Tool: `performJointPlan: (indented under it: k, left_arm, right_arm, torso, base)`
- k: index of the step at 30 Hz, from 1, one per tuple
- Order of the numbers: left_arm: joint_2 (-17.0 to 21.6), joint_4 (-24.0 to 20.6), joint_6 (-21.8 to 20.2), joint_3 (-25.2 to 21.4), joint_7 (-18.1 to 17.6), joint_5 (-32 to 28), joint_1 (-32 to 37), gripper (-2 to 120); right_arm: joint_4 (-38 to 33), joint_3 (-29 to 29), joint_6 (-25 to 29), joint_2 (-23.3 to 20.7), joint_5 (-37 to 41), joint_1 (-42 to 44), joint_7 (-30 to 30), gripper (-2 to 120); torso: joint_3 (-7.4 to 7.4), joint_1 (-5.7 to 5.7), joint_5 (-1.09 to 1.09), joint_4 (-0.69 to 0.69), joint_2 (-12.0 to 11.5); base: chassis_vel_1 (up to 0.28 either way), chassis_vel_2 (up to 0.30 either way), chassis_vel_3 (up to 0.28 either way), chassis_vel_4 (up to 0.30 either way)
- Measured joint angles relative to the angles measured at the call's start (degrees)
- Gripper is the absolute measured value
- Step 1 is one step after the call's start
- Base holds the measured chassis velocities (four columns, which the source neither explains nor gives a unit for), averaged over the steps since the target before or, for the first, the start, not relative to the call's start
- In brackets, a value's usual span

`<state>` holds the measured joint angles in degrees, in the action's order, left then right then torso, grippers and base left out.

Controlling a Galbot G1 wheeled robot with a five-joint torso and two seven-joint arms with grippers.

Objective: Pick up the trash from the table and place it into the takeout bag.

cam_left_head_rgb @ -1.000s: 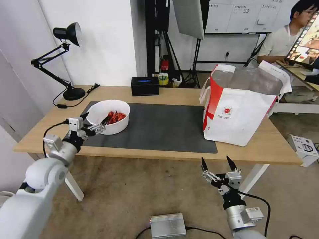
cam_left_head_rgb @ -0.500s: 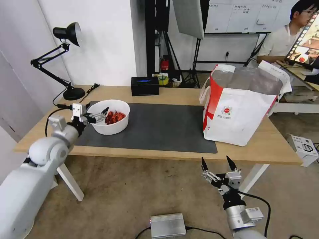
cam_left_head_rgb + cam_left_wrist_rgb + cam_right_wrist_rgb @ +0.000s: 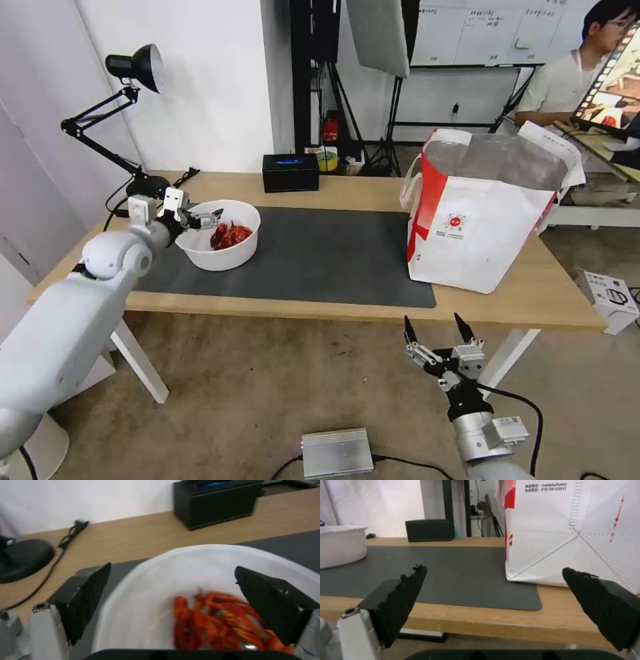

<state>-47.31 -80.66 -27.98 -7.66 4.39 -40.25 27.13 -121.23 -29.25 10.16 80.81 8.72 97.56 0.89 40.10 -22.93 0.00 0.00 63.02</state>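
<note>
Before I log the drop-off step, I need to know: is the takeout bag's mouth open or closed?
Open. The takeout bag stands upright on the table, its top spread wide with the silver lining showing inside.

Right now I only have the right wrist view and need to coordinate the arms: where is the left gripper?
Observer: The left gripper is open across the white bowl's rim, one finger outside and one over the inside.
Operator: My right gripper is open before the table. What's in the bowl?
Observer: Red shells.
Operator: Is the bag open on top?
Observer: Yes, the takeout bag stands upright with its mouth open and foil lining showing.
</note>
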Motion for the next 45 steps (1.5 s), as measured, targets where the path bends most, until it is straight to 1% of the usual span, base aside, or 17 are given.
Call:
performJointPlan:
  k: [1,2,4,5,8,11,13,16,18,20,25,31,37,40,42,43,45]
  left_arm:
    - [0.0,1.3,-1.0,0.5,-0.7,-0.3,-1.2,100]
    - [0.0,1.3,-1.0,0.5,-0.7,-0.3,-1.2,100]
    - [0.1,4.0,-2.6,1.8,-1.7,-0.6,-3.6,100]
    - [0.1,4.0,-2.6,1.8,-1.7,-0.6,-3.6,100]
    - [0.3,7.0,-3.7,3.6,-1.8,-0.7,-5.6,100]
    - [0.6,8.0,-4.2,4.7,-1.2,-0.8,-6.2,100]
    - [0.7,8.2,-4.3,5.0,-0.9,-0.8,-6.4,100]
    - [1.4,8.7,-5.1,6.3,0.7,-0.8,-6.7,100]
    - [1.5,8.8,-5.1,6.5,0.9,-0.8,-6.7,100]
    - [2.2,9.2,-5.3,7.4,2.0,-0.8,-6.7,100]
    - [2.8,10.0,-5.4,7.9,2.8,-0.9,-6.7,100]
    - [2.8,11.1,-5.5,8.4,3.4,-1.3,-6.7,100]
    - [1.7,13.1,-5.6,9.9,4.1,-1.1,-7.8,100]
    - [1.2,13.6,-5.6,10.4,4.3,-0.9,-8.3,98]
    - [0.8,13.7,-5.6,10.6,4.3,-0.8,-8.6,93]
    - [0.8,13.7,-5.6,10.6,4.3,-0.8,-8.6,93]
    - [0.3,13.8,-5.6,10.9,4.2,-0.6,-9.1,79]
  right_arm:
    - [0.0,0.0,0.0,0.0,0.0,0.0,0.0,100]
    - [0.0,0.0,0.0,0.0,0.0,0.0,0.0,100]
    - [0.0,0.0,0.0,0.0,0.0,0.0,0.0,100]
    - [0.0,0.0,0.0,0.0,0.0,0.0,0.0,100]
    - [0.0,0.0,0.0,0.0,0.0,0.0,0.0,100]
    - [0.0,0.0,0.0,0.0,0.0,0.0,0.0,100]
    - [0.0,0.0,0.0,0.0,0.0,0.0,0.0,100]
    - [0.0,0.0,0.0,0.0,0.0,0.0,0.0,100]
    - [0.0,0.0,0.0,0.0,0.0,0.0,0.0,100]
    - [0.0,0.0,0.0,0.0,0.0,0.0,0.0,100]
    - [0.0,0.0,0.0,0.0,0.0,0.0,0.0,100]
    - [0.0,0.0,0.0,0.0,0.0,0.0,0.0,100]
    - [0.0,0.0,0.0,0.0,0.0,0.0,0.0,100]
    - [0.0,0.0,0.0,0.0,0.0,0.0,0.0,100]
    - [0.0,0.0,0.0,0.0,0.0,0.0,0.0,100]
    - [0.0,0.0,0.0,0.0,0.0,0.0,0.0,100]
    - [0.0,0.0,0.0,0.0,0.0,0.0,0.0,100]
  torso:
    - [0.00,0.00,0.00,0.01,0.0]
    - [0.00,0.00,0.00,0.01,0.0]
    - [0.00,0.00,0.00,0.01,0.0]
    - [0.00,0.00,0.00,0.01,0.0]
    - [0.00,0.00,0.00,0.00,0.0]
    - [0.00,0.00,0.00,0.01,0.0]
    - [0.00,0.00,-0.01,0.01,0.0]
    - [0.00,0.00,0.00,0.00,0.0]
    - [0.00,0.00,0.00,0.00,0.0]
    - [0.00,0.01,0.00,0.00,0.0]
    - [0.00,0.01,-0.01,0.00,0.0]
    - [0.00,0.01,0.00,0.01,0.0]
    - [0.00,0.01,0.00,0.00,0.0]
    - [0.00,0.01,0.00,0.00,0.0]
    - [0.00,0.01,0.00,0.00,0.0]
    - [0.00,0.01,0.00,0.00,0.0]
    - [0.00,0.01,0.01,0.00,0.0]
  base:
    - [0.000,0.000,0.000,0.000]
    - [0.000,0.000,0.000,0.000]
    - [0.000,0.000,0.000,0.000]
    - [0.000,0.000,0.000,0.000]
    - [0.000,0.000,0.000,0.000]
    - [0.000,0.000,0.000,0.000]
    - [0.000,0.000,0.000,0.000]
    - [0.000,0.000,0.000,0.000]
    - [0.000,0.000,0.000,0.000]
    - [0.000,0.000,0.000,0.000]
    - [0.000,0.000,0.000,0.000]
    - [0.000,0.000,0.000,0.000]
    - [0.000,0.000,0.000,0.000]
    - [0.000,0.000,0.000,0.000]
    - [0.000,0.000,0.000,0.000]
    - [0.000,0.000,0.000,0.000]
    - [0.000,0.000,0.000,0.000]
